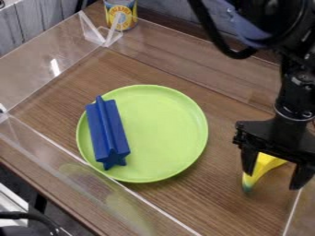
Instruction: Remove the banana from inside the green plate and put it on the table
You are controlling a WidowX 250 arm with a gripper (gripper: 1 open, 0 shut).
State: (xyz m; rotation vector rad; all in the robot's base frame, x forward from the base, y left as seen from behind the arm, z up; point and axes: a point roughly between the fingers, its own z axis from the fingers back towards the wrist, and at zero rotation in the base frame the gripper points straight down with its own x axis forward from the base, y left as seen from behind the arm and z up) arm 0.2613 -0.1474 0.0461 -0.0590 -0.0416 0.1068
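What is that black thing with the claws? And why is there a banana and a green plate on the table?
The black thing is a robot arm, and the claws are its hand. There is only one picture of now, taken by a camera looking down at the table from one side. The table is brown wood with clear plastic walls around it. On it lies a round green plate, and in the plate is a blue block. The toy banana is not in the plate; it lies on the table to the right of it, between the hand's two fingers. The hand is open and points straight down, so it is not squeezing the banana. At the back stands a can with a yellow and blue label.
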